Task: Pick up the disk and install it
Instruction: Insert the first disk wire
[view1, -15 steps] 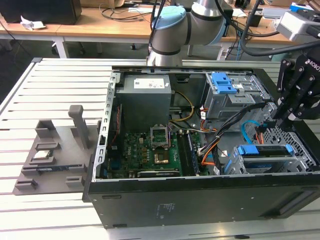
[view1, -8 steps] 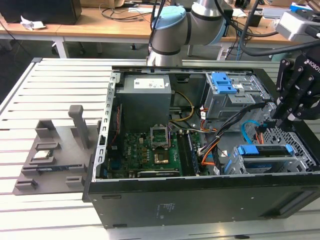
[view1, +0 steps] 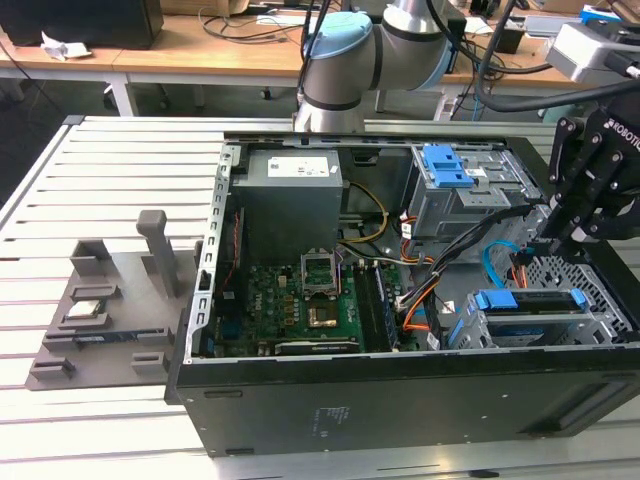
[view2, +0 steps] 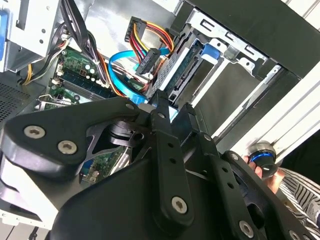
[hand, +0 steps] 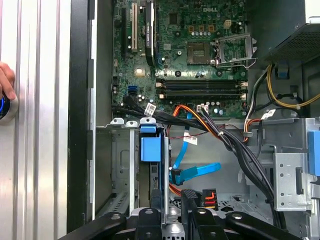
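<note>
Pincer (hand: 172, 202) empty, the disk (hand: 151, 170) unheld inside the drive cage (hand: 125, 165) just ahead; best pushed straight, rails aligned.

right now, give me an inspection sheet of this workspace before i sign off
surface: slatted metal table, open computer case lying on it
job's things: disk appears to sit in the drive cage, blue rails showing
clutter: grey fixture tray at the exterior view's left
grippers: gripper over the drive cage
cables: blue data cable and loose wire bundles cross the case
surroundings: desks behind; a person's hand at the table edge
</note>
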